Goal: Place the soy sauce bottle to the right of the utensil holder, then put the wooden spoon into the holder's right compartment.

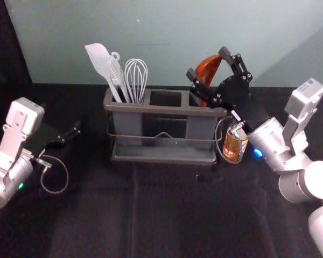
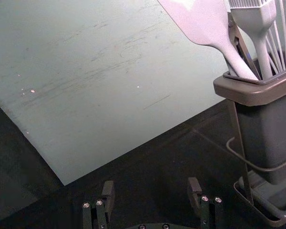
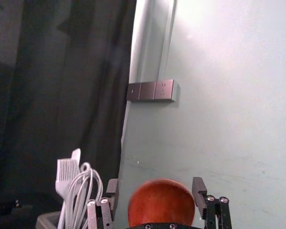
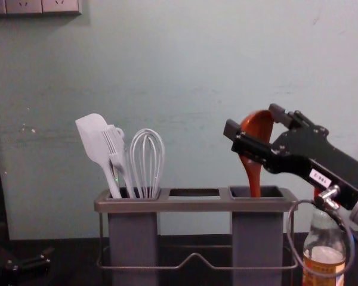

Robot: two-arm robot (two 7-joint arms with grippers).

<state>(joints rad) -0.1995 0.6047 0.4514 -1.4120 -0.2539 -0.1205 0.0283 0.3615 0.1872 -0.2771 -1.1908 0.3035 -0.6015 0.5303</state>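
**Wooden spoon (image 4: 254, 179) stands in utensil holder's (image 1: 145, 108) right compartment (image 4: 256, 238), bowl between spread jaws**

The right gripper (image 1: 208, 63) reaches in from the right, above the holder's right end. Its jaws are spread, one on each side of the spoon's upturned bowl, which lies between their tips in the head, chest and right wrist views. Whether either jaw touches the wood, I cannot tell. Below the jaws, the handle runs down into the right compartment, leaning slightly.

The soy sauce bottle (image 4: 324, 265) stands upright on the bench (image 1: 134, 215), just to the right of the holder and below the right gripper, with a loop of the arm's cable (image 4: 292, 229) in front of it.

The left gripper (image 1: 75, 131) is parked over the bench to the left of the holder, its jaws spread with a gap between them. A spatula (image 4: 95, 140), a brush (image 4: 114, 143) and a whisk (image 4: 147, 164) share the left compartment (image 4: 133, 238).
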